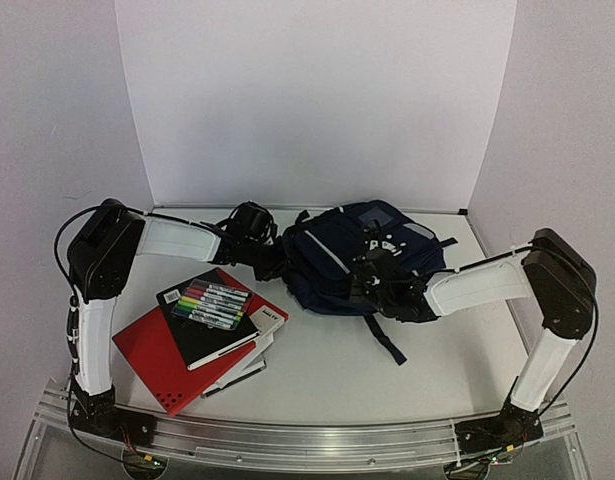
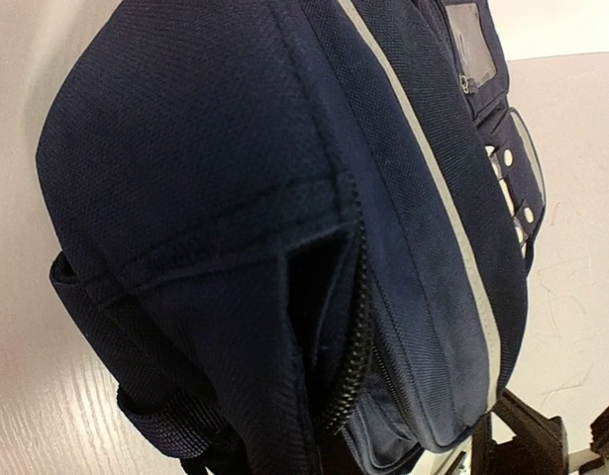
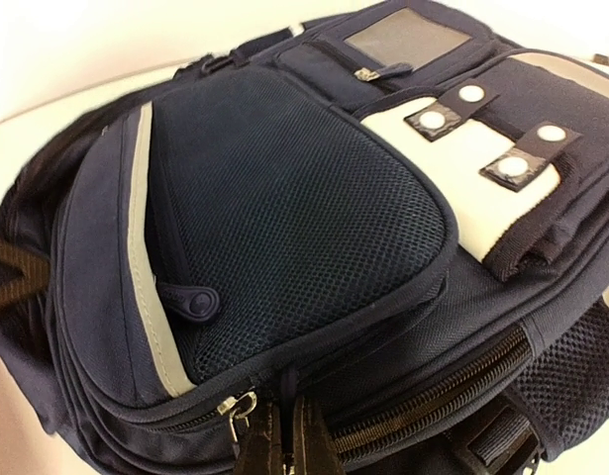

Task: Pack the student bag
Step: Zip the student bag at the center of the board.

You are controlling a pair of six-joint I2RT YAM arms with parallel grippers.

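Note:
The student bag (image 1: 352,255), dark navy with pale stripes, lies at the back middle of the table. My left gripper (image 1: 270,262) is at the bag's left end and looks shut on its fabric. In the left wrist view the bag (image 2: 235,178) fills the frame and hides the fingers, and a partly open zipper (image 2: 355,336) shows. My right gripper (image 1: 367,282) is at the bag's near side. In the right wrist view it (image 3: 286,450) is shut on a thin black zipper pull (image 3: 286,396) below the mesh pocket (image 3: 304,208).
A red folder (image 1: 162,365) lies at the left front, with a black notebook (image 1: 222,325) and a pack of coloured markers (image 1: 212,303) on top. A black strap (image 1: 385,340) trails from the bag toward the front. White walls stand behind and at both sides.

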